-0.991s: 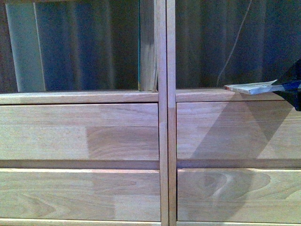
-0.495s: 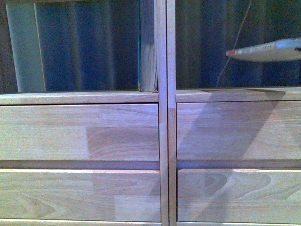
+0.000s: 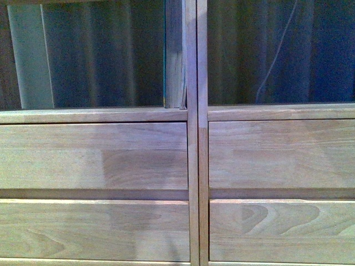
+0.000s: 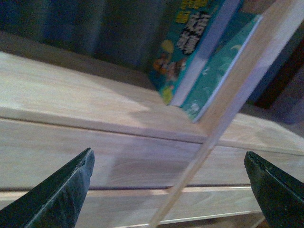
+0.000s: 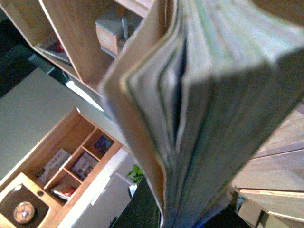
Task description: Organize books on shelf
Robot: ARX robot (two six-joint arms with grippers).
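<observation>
Mostly blurred, cropped book [image 5: 204, 95] edges.

Front of the light-wood shelf [image 3: 197, 144]: two columns, each with an open compartment above two plain drawer fronts [image 3: 94, 155]. Left compartment: a teal-covered book [image 3: 175, 55] upright against the central divider (cream page edges facing out) and, well apart, a pale grey-green strip [image 3: 30, 55].

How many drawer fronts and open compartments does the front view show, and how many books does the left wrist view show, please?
Drawer fronts: 4
Open compartments: 2
Books: 2
Total: 8
</observation>
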